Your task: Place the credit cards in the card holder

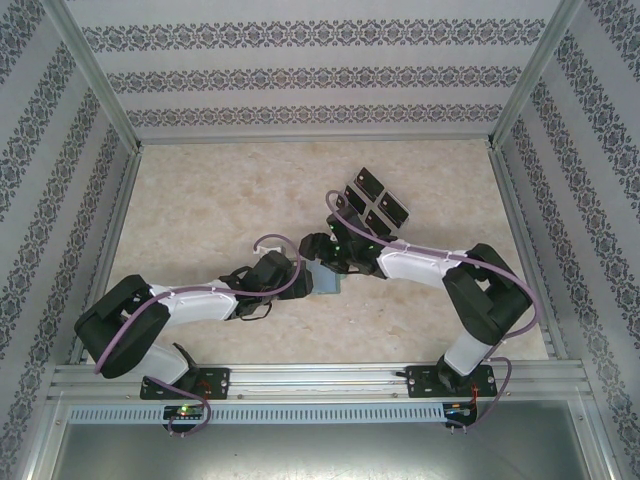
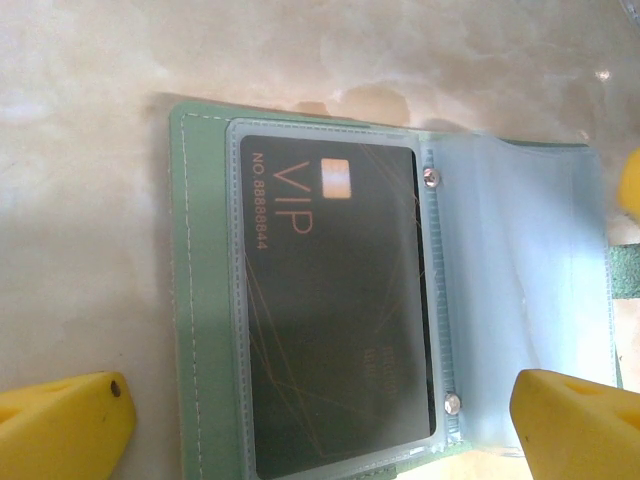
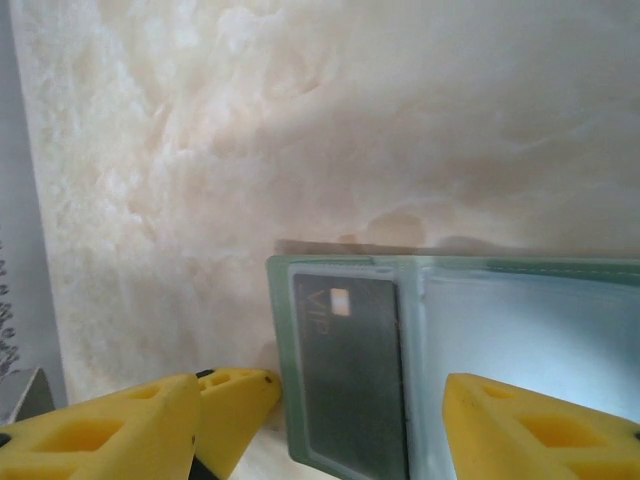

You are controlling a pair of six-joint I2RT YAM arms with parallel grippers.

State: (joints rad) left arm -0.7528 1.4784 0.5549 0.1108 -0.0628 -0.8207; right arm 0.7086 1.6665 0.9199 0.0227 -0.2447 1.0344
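The grey-green card holder lies open on the marble table between the two arms. A black VIP credit card sits inside its left clear sleeve, and the right-hand sleeves look empty. My left gripper is open, its yellow fingers straddling the card holder just above it. My right gripper also hangs open over the card holder and the sleeved card, holding nothing. Several more black credit cards lie in a group behind the right gripper.
Patterned walls with metal rails enclose the marble table on three sides. The left gripper and the right gripper nearly meet over the holder. A yellow fingertip of the left gripper shows beside the holder's left edge.
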